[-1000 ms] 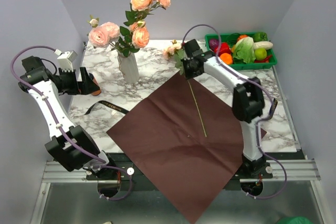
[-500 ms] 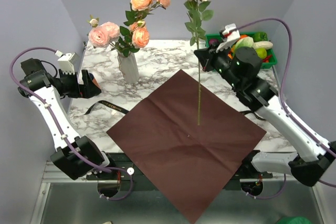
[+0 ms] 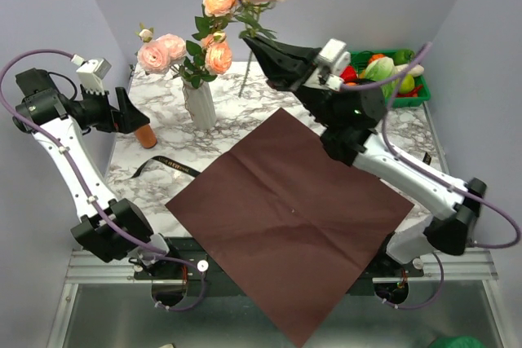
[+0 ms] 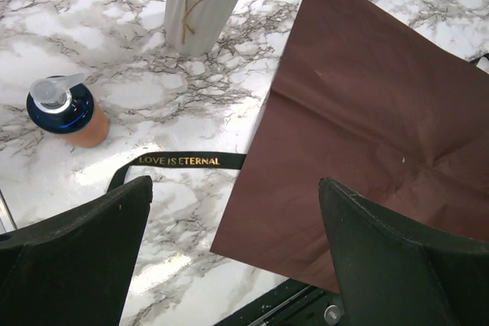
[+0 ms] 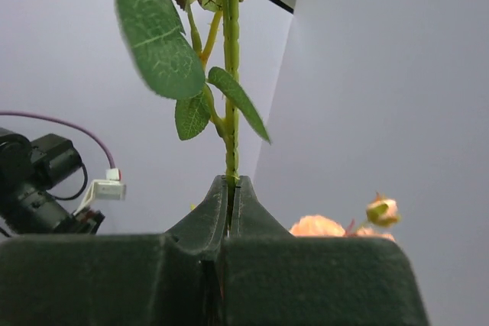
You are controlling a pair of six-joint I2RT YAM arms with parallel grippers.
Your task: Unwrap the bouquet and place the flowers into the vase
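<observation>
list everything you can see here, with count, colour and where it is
vase: one, white ribbed, back left of the table
flowers: several, peach-pink with green leaves, standing in the vase
rose stem: one, green with peach blooms, held up above the table
wrapping paper: one sheet, dark red, spread flat, overhanging the near edge
ribbon: one, black with gold lettering, left of the paper
bottle: one, orange with dark cap, left of the vase
crate: one, green, back right corner
vegetables: several, mixed colours, in the crate
table: one, white marble
left gripper: one, black, open, above the table's left side
right gripper: one, black, shut on the rose stem
</observation>
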